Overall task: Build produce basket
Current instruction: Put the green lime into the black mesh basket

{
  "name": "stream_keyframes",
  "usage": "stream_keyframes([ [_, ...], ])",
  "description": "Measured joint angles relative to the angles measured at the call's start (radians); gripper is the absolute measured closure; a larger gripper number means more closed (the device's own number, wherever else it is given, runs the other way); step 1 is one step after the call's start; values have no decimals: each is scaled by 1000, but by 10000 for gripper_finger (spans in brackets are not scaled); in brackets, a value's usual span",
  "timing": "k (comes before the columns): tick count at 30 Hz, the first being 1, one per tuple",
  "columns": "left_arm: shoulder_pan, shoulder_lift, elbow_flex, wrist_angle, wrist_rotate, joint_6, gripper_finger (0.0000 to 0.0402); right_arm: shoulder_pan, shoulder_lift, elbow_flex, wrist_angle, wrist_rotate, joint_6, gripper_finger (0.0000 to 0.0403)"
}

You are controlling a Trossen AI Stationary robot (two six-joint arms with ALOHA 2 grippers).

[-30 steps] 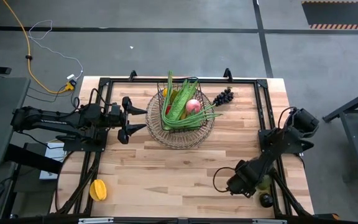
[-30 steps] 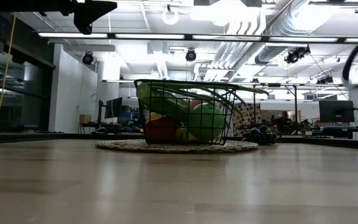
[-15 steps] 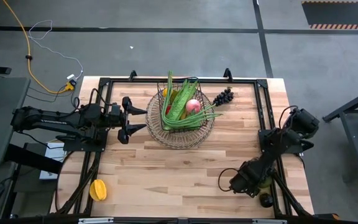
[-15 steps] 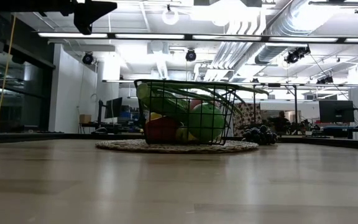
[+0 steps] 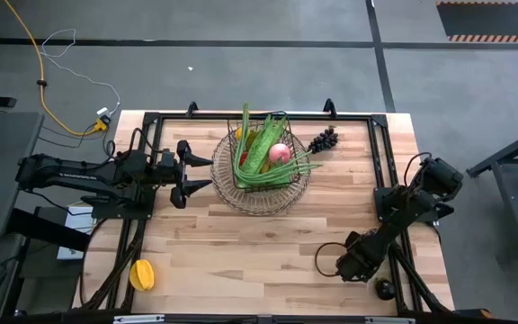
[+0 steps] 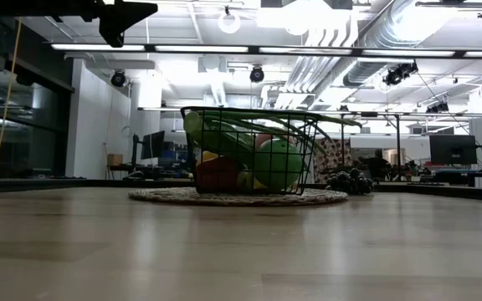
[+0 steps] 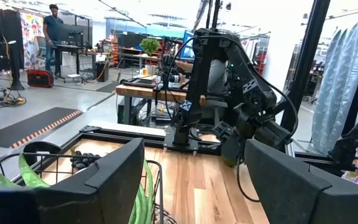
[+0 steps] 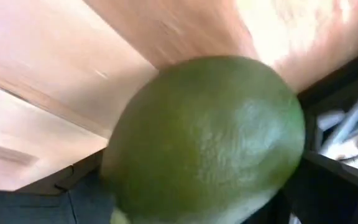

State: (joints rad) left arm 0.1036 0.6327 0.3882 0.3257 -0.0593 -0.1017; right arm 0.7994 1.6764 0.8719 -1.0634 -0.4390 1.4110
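The dark wire basket stands on a round woven mat at the far middle of the table. It holds long green beans, a pink apple, green and red fruit. Dark grapes lie on the table at its far right. My left gripper is open and hovers just left of the basket. My right gripper is low at the near right of the table. A green, pebbly fruit fills its wrist view. I cannot tell whether the gripper touches it.
A yellow-orange fruit lies at the near left edge. A dark round fruit sits near the right corner, beside the right arm. A black frame rail runs round the table. Bare wood lies between basket and near edge.
My right gripper has come down a little, onto the green fruit, which it now mostly covers in the high view. Its cable loop has left the low view's right edge. The left arm and the basket have kept still.
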Motion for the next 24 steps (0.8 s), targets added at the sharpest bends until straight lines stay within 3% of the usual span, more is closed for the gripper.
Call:
stream_keyframes([
  [13, 0, 0, 0, 0, 7, -1, 135, -3, 0, 15, 2, 51, -16, 27],
  [17, 0, 1, 0, 1, 11, 0, 135, -6, 0, 56, -3, 92, -72, 27],
  [24, 0, 6, 0, 1, 11, 8, 135, -8, 0, 177, -147, 66, -83, 27],
])
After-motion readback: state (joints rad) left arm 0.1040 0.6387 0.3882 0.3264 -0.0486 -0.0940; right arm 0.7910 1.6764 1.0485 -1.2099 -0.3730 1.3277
